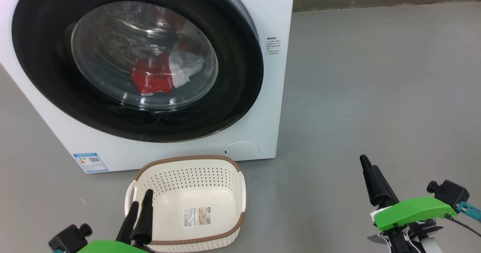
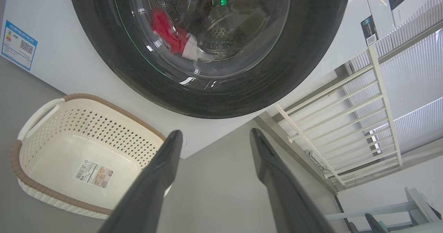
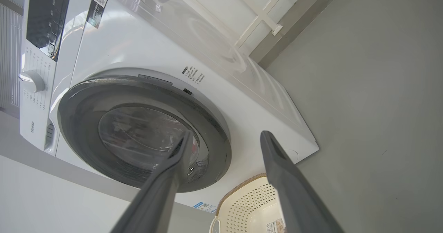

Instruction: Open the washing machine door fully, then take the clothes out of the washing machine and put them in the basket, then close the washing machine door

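Washing machine door [image 1: 41, 76]: upper left of the frame; judged shut against the washing machine [image 1: 272, 106], so the first step is not yet begun. Risk: little purchase is offered by the glossy black rim, and a finger may slide off before the door is released.
Left pincer [image 1: 142, 198]: lower left; fingers spread wide, nothing held; the basket's left edge is overlapped by it in the head view. Risk: the basket may be knocked aside if the arm is raised carelessly.
Clothes [image 1: 154, 78]: left of centre; red and white, seen through the glass, low in the drum. Risk: if only part of the bundle is gripped, a trailing piece may be caught at the opening or dropped on the floor [image 1: 375, 76].
Basket [image 1: 188, 158]: lower centre; set on the floor just before the machine, with only a paper label [image 1: 197, 216] inside. Risk: it is small, so a loosely released garment may land outside it.
Right pincer [image 3: 226, 134]: lower right; fingers spread wide, nothing held, well apart from the door. Risk: a long reach is called for, so the rim may be struck rather than hooked.
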Motion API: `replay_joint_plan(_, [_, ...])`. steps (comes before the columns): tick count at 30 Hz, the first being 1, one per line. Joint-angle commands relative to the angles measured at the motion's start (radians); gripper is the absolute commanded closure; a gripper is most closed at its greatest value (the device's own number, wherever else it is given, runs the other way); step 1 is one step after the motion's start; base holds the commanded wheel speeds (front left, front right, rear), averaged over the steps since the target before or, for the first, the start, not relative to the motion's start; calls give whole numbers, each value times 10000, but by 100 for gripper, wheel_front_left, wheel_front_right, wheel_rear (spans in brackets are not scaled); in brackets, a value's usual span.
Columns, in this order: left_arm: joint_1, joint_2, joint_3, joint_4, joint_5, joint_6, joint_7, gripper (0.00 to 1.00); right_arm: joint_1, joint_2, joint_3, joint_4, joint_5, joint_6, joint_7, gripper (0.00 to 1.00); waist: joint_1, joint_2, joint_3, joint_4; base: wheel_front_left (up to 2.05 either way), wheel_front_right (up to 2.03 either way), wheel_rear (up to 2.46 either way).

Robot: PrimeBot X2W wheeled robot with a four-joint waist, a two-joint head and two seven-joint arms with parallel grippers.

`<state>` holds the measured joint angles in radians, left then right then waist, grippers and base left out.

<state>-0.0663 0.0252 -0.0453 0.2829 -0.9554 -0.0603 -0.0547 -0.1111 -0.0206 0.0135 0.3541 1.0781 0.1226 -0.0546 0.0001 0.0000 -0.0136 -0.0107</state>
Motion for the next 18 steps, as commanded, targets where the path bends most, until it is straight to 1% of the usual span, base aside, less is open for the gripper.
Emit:
replay_joint_plan(1, [-491, 171, 116, -243, 174, 52, -84, 0, -602, -88, 136, -245, -191, 38, -107, 0, -1, 0, 0, 0, 0, 0, 0])
replay_joint_plan(11, [-714, 208, 18, -137, 1506, 325, -381, 0, -838, -119, 342, -329, -1368, 44, -401, 0, -1, 0, -14, -62, 0, 0, 0])
replay_joint_plan(18, [-832, 243, -29, -210, 2332, 410, -588, 0, -997, -140, 470, -357, -2117, 49, -605, 0, -1, 0, -33, -50, 0, 0, 0])
